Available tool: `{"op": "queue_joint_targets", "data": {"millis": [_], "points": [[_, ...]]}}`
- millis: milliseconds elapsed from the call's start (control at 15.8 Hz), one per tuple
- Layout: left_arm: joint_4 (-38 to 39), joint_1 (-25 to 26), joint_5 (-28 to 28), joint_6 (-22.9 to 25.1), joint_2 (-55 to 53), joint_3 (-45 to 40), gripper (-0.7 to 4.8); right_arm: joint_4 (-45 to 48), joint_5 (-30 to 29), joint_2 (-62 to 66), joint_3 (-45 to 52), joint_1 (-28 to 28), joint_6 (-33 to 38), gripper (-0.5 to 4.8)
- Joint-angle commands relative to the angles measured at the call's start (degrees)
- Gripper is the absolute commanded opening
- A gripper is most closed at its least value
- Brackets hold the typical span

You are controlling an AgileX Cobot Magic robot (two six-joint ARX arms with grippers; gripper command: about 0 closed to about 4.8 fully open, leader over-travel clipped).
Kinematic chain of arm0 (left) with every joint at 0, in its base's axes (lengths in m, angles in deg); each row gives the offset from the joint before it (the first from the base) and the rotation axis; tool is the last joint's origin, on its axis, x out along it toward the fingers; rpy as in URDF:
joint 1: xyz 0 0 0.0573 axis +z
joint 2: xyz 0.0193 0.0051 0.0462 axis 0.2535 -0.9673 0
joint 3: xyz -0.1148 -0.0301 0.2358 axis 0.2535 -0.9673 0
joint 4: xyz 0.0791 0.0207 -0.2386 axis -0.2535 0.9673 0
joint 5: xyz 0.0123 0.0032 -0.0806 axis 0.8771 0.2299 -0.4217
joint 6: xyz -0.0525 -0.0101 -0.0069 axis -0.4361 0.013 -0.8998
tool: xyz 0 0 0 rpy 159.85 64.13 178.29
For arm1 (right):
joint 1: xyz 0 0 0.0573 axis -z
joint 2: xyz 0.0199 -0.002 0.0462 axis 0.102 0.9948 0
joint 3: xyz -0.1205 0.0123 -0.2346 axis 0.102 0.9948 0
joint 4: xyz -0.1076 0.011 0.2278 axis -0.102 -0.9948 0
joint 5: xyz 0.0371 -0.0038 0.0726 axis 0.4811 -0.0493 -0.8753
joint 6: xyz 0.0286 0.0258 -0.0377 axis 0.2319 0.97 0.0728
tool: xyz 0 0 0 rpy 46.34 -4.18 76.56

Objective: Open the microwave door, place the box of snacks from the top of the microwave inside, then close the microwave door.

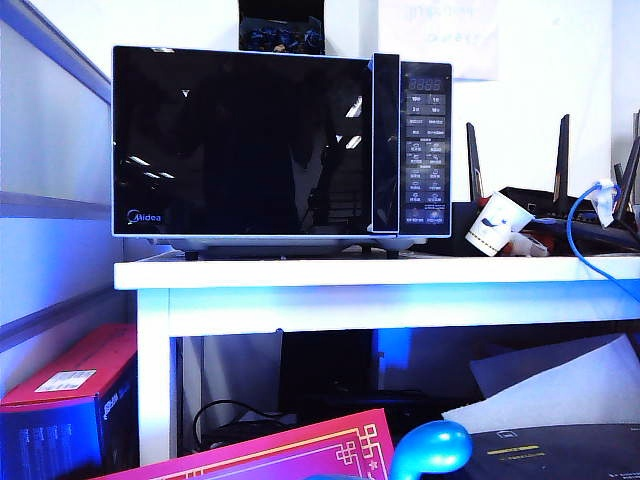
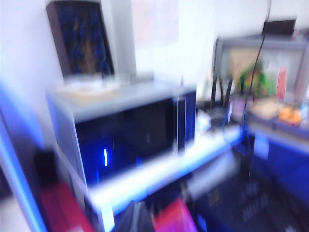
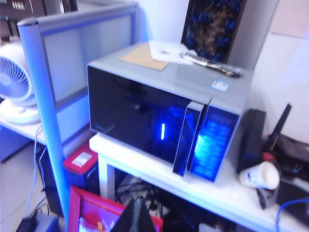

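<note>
You are at the end — the microwave door [image 1: 245, 140] is shut. The box of snacks [image 3: 166, 50] lies inside the microwave [image 3: 207, 87], well beyond the right gripper [image 3: 136, 217] and left gripper [image 2: 135, 217], both closed and empty.

You can read just one brand — "Midea", in small pale letters at the lower left corner of the microwave door [image 1: 240, 140]. The button panel [image 1: 425, 150] carries tiny labels and a dim display — too small to make out.
</note>
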Motion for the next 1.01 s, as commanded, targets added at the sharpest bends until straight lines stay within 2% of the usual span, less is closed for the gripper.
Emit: {"op": "queue_joint_targets", "data": {"millis": [63,317,444,507,634,760,1014], "points": [[-9.7,0.0,0.2,-3.0,9.7,-19.5,-0.06,17.7,-2.8,-10.8,20.6,-0.1,1.3,-0.05],[-37.3,0.0,-1.6,-3.7,19.3,-53.0,-0.06,28.9,-2.8,-22.8,44.3,-0.1,2.4,-0.05],[-48.9,0.0,-4.7,-3.7,18.6,-64.5,-0.06,33.4,-2.4,-27.8,54.3,-0.1,3.5,-0.05],[-54.8,0.0,-4.5,-3.6,17.9,-70.4,-0.06,36.8,-2.4,-30.3,59.5,-0.1,3.8,-0.05],[-60.0,0.0,-2.5,-3.7,17.4,-78.7,-0.06,42.4,-2.1,-34.9,69.2,-0.1,6.9,-0.05],[-63.3,0.0,-2.3,-6.3,17.4,-86.5,-0.06,43.0,-0.9,-39.2,78.3,-0.1,8.4,-0.05],[-64.1,0.0,-0.1,-4.7,17.5,-95.4,-0.06,42.5,-0.9,-45.9,91.2,-0.1,10.9,-0.05]]}}
